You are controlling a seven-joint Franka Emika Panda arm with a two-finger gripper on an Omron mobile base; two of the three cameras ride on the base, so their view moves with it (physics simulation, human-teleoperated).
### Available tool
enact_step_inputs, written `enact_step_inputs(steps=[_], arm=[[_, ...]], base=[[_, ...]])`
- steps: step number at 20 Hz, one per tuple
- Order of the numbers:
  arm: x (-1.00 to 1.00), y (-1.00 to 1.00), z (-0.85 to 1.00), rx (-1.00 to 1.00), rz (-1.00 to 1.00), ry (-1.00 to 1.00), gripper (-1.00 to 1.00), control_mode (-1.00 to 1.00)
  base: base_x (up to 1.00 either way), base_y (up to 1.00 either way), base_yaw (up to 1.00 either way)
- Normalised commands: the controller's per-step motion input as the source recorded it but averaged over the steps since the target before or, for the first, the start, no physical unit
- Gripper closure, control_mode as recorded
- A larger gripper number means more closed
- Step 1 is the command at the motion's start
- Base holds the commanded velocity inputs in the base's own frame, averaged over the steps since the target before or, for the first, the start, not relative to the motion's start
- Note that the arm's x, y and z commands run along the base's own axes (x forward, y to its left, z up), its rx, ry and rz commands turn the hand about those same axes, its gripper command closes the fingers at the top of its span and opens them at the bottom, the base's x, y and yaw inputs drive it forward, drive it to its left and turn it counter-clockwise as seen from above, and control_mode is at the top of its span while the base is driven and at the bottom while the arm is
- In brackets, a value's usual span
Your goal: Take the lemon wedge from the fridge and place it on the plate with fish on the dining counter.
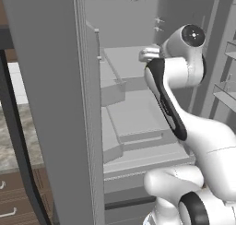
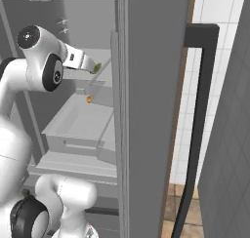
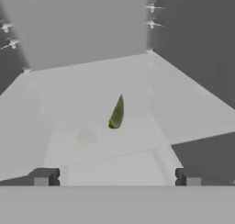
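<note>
Reaching with gripper (image 3: 117, 177) jaws wide; tiny green pointed lemon wedge (image 3: 116, 113) mid-shelf in grey fridge (image 3: 92, 76) looks light, slippery: pinch its flat sides.

A small orange-yellow lump (image 2: 88, 99) sits near the back edge of a lower shelf. White wall tiles (image 2: 215, 8) show at the upper right, above a brown tiled floor.

1. A white tiled wall (image 2: 213, 8) rises on the right side of the right base view.
2. A marbled grey-brown counter top (image 1: 16, 141) sits at the left of the left base view, with brown wooden drawers (image 1: 14, 196) below it.
</note>
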Motion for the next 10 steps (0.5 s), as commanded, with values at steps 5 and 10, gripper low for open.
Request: enact_step_inputs(steps=[5, 10], arm=[[0.62, 0.00, -0.07, 0.00, 0.00, 0.01, -1.00, -1.00], [0.52, 0.00, -0.13, 0.00, 0.01, 0.07, -1.00, -1.00]], base=[[0.00, 0.00, 0.00], [0.00, 0.00, 0.00]])
